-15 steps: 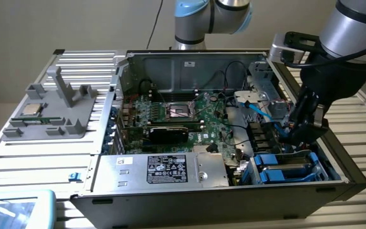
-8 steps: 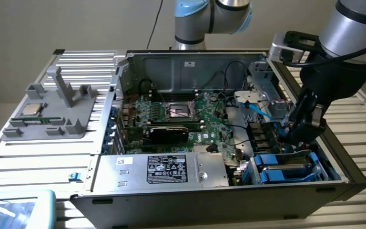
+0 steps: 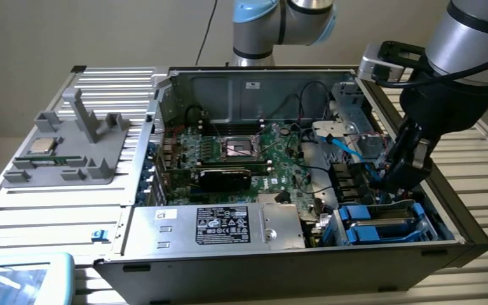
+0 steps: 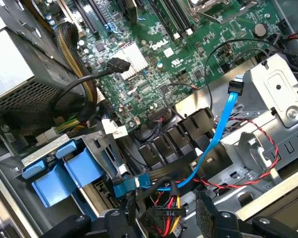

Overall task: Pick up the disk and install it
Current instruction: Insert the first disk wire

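Note:
The disk (image 3: 380, 222) lies in the drive bay at the front corner of the open computer case, on the exterior view's right. Its blue bracket rails and a strip of grey metal show. The wrist view has those blue rails (image 4: 64, 171) beside the power supply's vented side. My gripper (image 3: 394, 183) is down inside the case just behind that bay, a little above the disk and apart from it. It is open in the wrist view (image 4: 164, 220), and between its black fingers (image 4: 208, 213) lie only a bundle of cables and a black connector.
A blue data cable (image 4: 223, 124) and red-and-black twisted wires (image 4: 258, 134) run close by the fingers. The green motherboard (image 3: 236, 152) fills the case floor. A silver box with a black label (image 3: 218, 225) sits at the front. A grey fixture holding a small chip (image 3: 45, 145) stands outside, on the left.

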